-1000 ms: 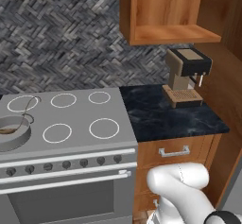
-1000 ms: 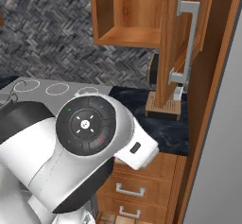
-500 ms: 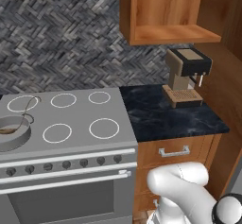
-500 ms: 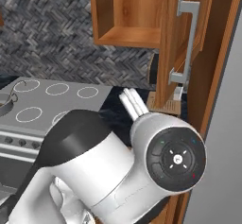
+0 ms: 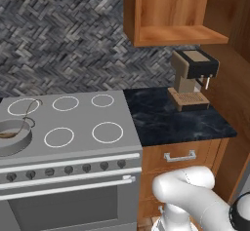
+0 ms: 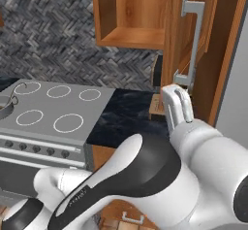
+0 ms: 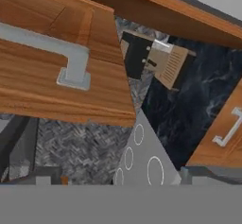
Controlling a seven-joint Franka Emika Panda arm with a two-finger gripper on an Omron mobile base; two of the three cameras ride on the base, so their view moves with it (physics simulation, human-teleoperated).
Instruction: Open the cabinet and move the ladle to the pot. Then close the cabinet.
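Cabinet: I see its door swung open, upper centre.
Gripper: jaws spread, empty, below the door handle.
Pot: left edge, ladle inside.

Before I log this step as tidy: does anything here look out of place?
The cabinet door hangs wide open, its shelf bare. The ladle sits in the pot on the stove. Nothing looks spilled or damaged.
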